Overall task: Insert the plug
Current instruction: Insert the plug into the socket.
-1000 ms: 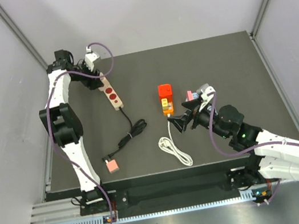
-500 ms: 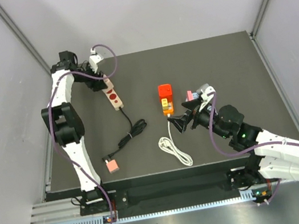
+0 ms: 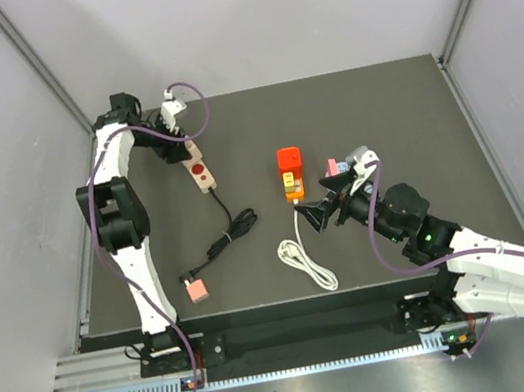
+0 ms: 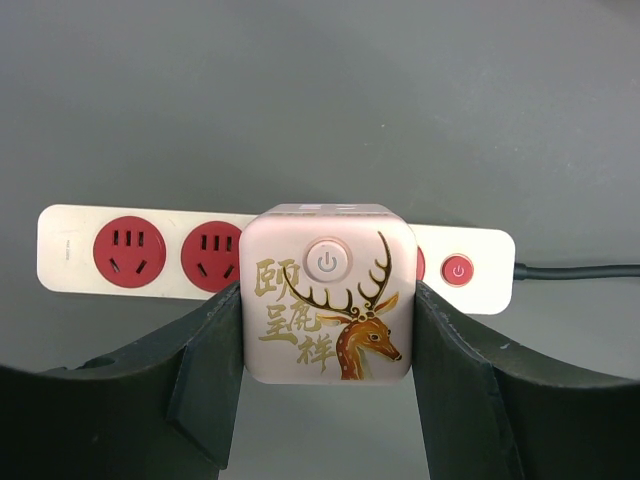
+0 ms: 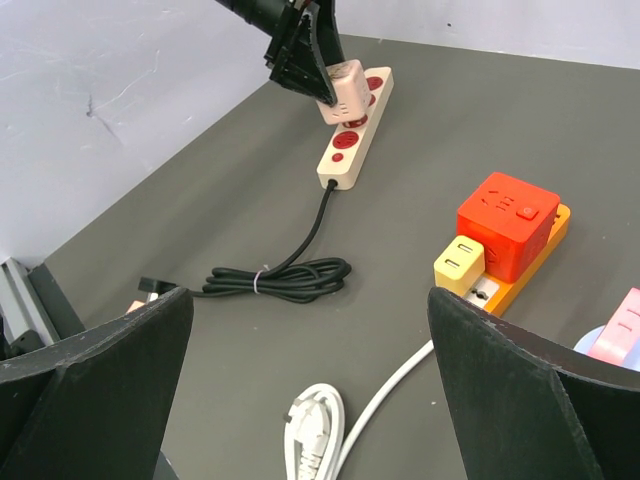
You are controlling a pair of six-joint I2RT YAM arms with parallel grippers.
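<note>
The red plug sits on one end of the orange power strip, and the right wrist view shows the plug seated there too. My left gripper is at the back left, shut on a pink cube adapter printed with a deer. The cube hangs just over a beige power strip and hides one of its red sockets. My right gripper hovers open just right of the orange strip, with nothing between its fingers.
A yellow adapter is plugged in beside the red plug. A coiled white cable runs from the orange strip. The beige strip's black cord ends near a small pink plug. A pink object lies by my right wrist.
My left gripper has shifted a little with the pink cube, now over the beige strip and covering one more socket. The right arm has not moved.
</note>
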